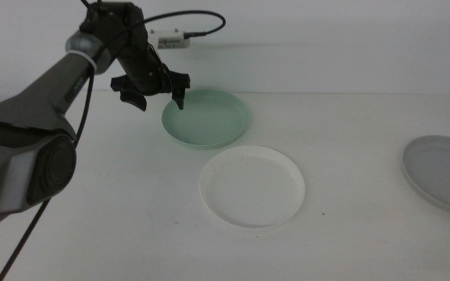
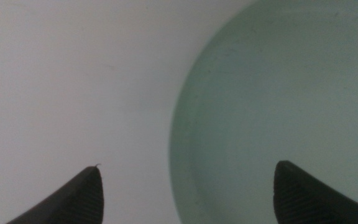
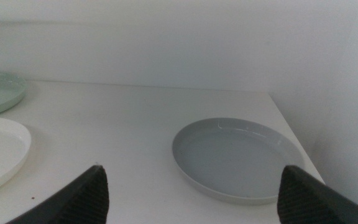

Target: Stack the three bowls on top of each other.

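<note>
Mint green bowl [image 1: 206,118] at table's far side: left gripper [image 1: 159,95] spread wide, empty, astride its left rim, one jaw over the bowl, one outside. White bowl [image 1: 251,186] just nearer. Grey bowl [image 1: 444,172] far right; right gripper [image 3: 191,186] spread, empty, facing it.

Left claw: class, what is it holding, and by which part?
Nothing yet. The left claw is open, straddling the mint green bowl's rim, one jaw inside, one outside. Right claw waits open.
</note>
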### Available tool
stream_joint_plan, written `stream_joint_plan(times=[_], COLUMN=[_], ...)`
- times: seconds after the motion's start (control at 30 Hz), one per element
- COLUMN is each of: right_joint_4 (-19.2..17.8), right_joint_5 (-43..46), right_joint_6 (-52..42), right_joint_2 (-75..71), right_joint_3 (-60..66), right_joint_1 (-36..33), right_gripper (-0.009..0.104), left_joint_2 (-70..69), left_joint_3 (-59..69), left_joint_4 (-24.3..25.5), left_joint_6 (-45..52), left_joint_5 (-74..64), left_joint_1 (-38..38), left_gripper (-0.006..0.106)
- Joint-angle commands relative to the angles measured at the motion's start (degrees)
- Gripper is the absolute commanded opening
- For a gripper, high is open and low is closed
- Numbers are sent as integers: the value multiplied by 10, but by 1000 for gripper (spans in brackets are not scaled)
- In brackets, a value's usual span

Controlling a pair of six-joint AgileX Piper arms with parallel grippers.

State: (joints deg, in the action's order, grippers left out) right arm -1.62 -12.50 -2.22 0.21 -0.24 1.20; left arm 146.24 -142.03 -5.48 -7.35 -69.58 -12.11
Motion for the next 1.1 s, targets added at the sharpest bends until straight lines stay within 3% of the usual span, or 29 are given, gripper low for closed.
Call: stream_joint_plan(times=[0.0,0.1,0.23,0.6,1.07], right_joint_4=[-4,-4,-4,-4,-4], right_joint_5=[5,5,5,5,5], right_joint_6=[-1,-1,-1,-1,-1], right_joint_2=[-2,-2,-2,-2,-2], right_joint_3=[2,2,2,2,2], right_joint_1=[-2,-2,-2,-2,-2], right_gripper=[93,93,93,93,93], left_joint_2=[4,15,25,38,-18], left_joint_3=[-5,-5,-5,-5,-33], left_joint_4=[-6,-10,-13,-11,-32], left_joint_6=[1,1,1,-3,3], left_joint_5=[11,16,18,23,42], left_joint_1=[0,0,0,0,5], left_gripper=[93,89,74,1,-2])
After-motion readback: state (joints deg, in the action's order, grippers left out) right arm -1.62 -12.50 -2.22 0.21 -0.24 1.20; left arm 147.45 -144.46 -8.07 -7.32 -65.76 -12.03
